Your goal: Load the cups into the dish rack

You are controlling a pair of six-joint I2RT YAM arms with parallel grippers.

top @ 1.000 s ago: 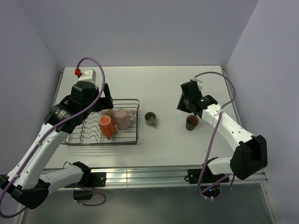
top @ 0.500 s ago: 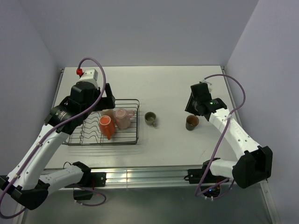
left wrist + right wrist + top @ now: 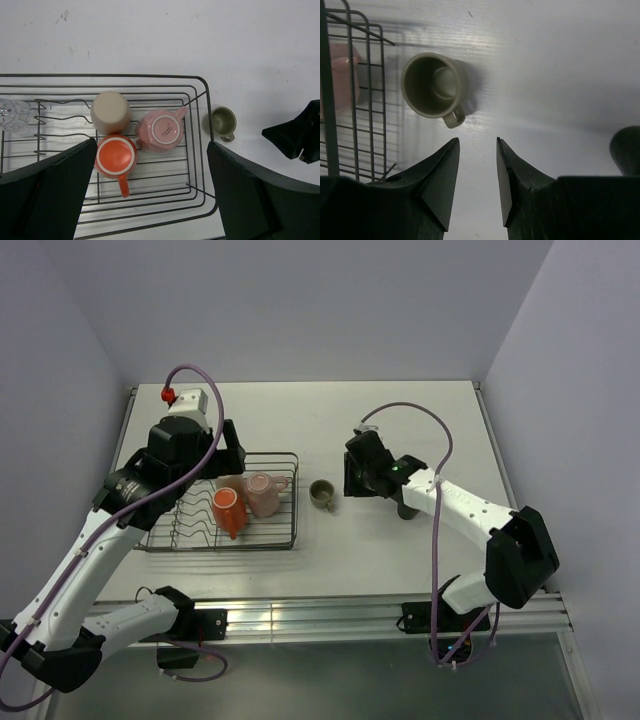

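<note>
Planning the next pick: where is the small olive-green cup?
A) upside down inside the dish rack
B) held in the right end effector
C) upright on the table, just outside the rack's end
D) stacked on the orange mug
C: the olive-green cup stands mouth-up on the table, just beyond the dish rack rim, with nothing gripping it.

beige tumbler (image 3: 110, 111), pink mug (image 3: 163, 131), orange mug (image 3: 116, 156) in dish rack (image 3: 150, 76) — olive cup (image 3: 222, 123) outside

White table (image 3: 400, 420) w/ wire rack (image 3: 283, 526), olive cup (image 3: 321, 494), brown mug (image 3: 626, 149).
</note>
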